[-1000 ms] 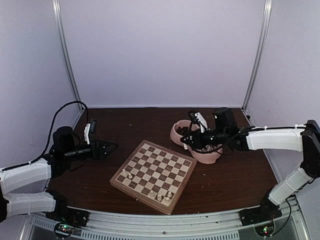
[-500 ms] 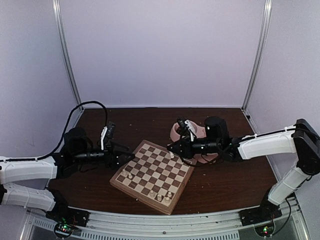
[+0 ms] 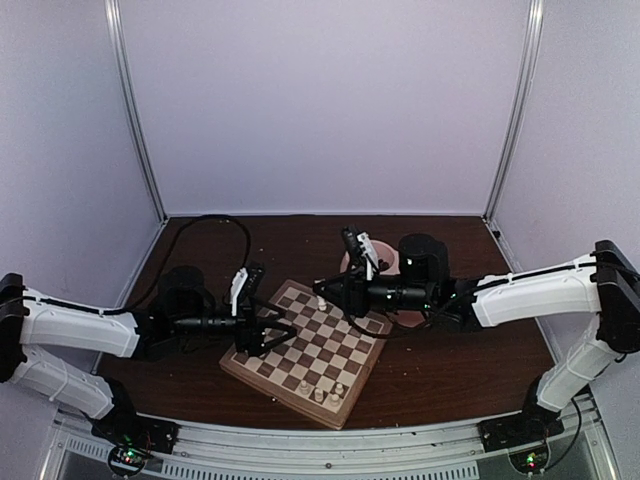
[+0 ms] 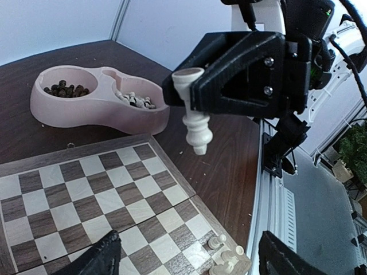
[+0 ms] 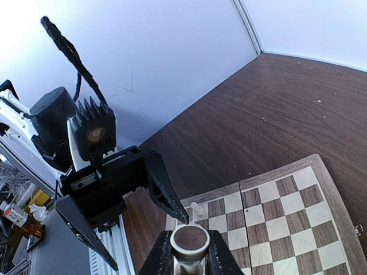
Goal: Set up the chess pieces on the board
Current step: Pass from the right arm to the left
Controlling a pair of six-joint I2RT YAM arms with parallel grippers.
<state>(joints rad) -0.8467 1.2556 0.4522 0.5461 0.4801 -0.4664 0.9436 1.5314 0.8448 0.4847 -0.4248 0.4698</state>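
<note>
Since a second earlier, both arms had swung in over the board (image 3: 300, 352). The right gripper (image 3: 322, 288) pinched a cream chess piece (image 4: 194, 117) above the far edge. Facing it, the left gripper (image 3: 281, 336) hung spread and empty, with bare squares between them.

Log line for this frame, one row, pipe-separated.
right fingers: shut on cream chess piece, over board | left fingers: open, facing piece | piece: not placed yet

Soft, even light with faint shadows; right wrist view glares upper left, wrist views curve wide-angle.
</note>
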